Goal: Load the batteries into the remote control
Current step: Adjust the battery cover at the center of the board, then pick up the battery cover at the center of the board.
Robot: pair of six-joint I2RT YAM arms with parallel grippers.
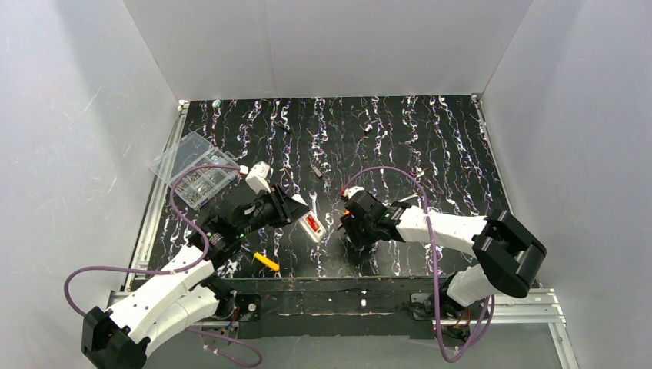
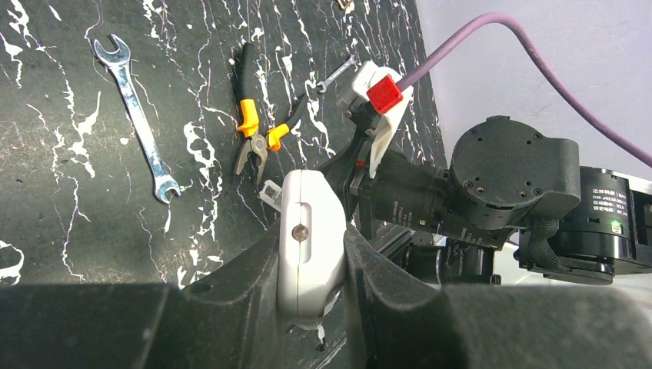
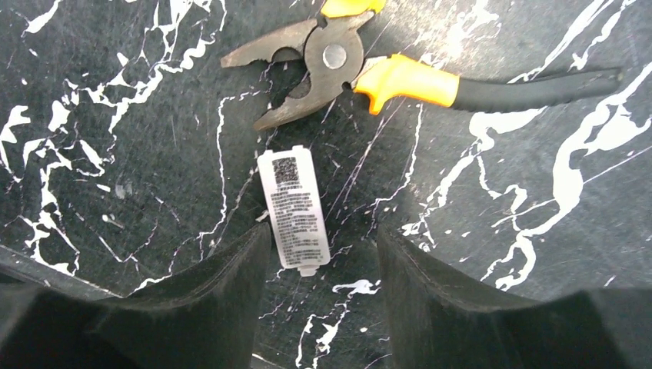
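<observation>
My left gripper (image 1: 296,211) is shut on the remote control (image 1: 313,225), a small white handset held tilted above the mat. Red-orange batteries (image 1: 311,224) show in its back recess. In the left wrist view the remote control (image 2: 311,207) stands edge-on, clamped between both fingers of the left gripper (image 2: 311,234). My right gripper (image 1: 344,221) hovers just right of the remote. In its wrist view the right gripper (image 3: 323,231) is open, and a small white labelled battery cover (image 3: 294,209) lies flat on the mat at its fingertips, nearer the left finger, untouched.
Yellow-and-black pliers (image 3: 346,54) lie just beyond the cover. A steel wrench (image 2: 138,131) lies farther off on the mat. A clear compartment box (image 1: 196,167) sits at the left edge, and a yellow-handled tool (image 1: 267,261) lies near the front edge.
</observation>
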